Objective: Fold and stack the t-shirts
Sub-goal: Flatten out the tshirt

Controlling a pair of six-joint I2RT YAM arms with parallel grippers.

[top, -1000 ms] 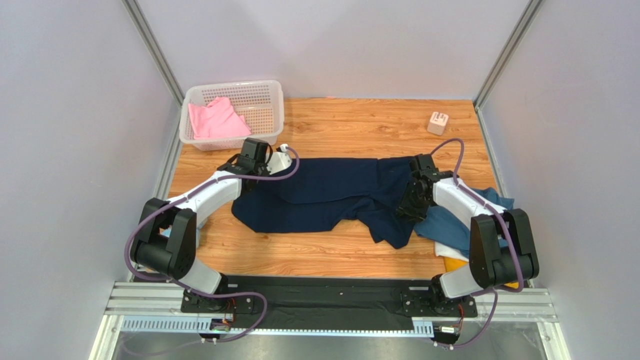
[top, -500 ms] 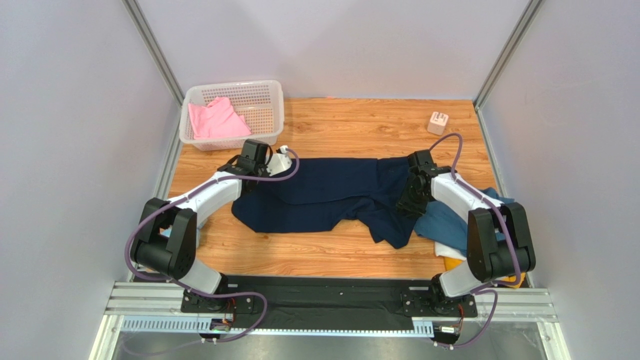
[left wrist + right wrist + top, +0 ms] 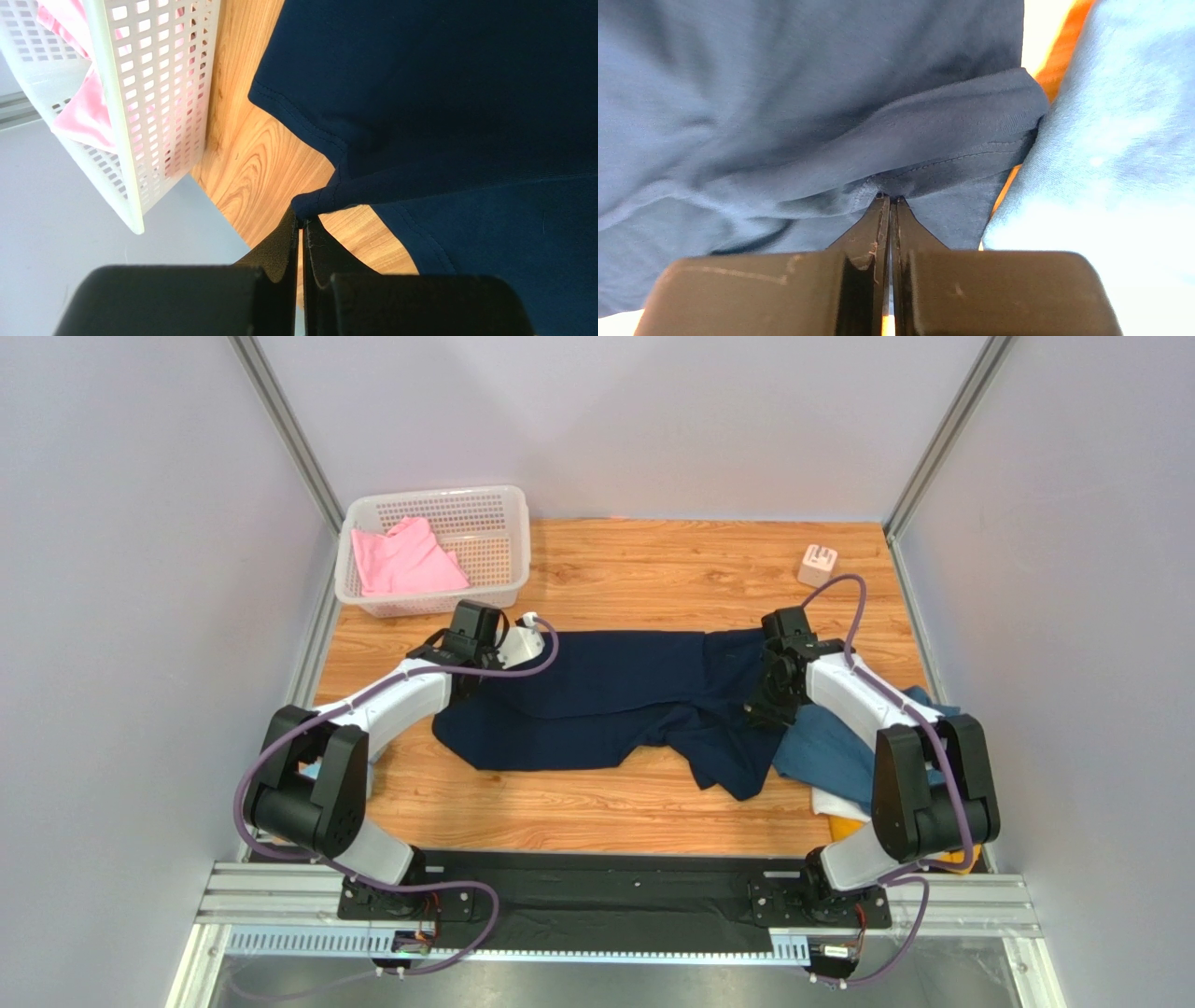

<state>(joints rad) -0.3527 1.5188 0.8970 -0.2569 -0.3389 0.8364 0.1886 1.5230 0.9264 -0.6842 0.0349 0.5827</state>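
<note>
Jaws are pressing together on both sides: our left gripper (image 3: 302,222) is pinching an edge corner of the large dark navy cloth t-shirt (image 3: 603,700) and our right gripper (image 3: 889,199) a fold. It is lying limp across the wooden table (image 3: 631,560), so we are judging it light, floppy and best taken at seams. Farther back, the white perforated plastic basket (image 3: 438,493) is holding a crumpled pink cloth t-shirt (image 3: 400,560).

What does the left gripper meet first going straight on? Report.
The navy t-shirt: the left gripper is shut on its edge, and more of that cloth seems to lie straight ahead.
</note>
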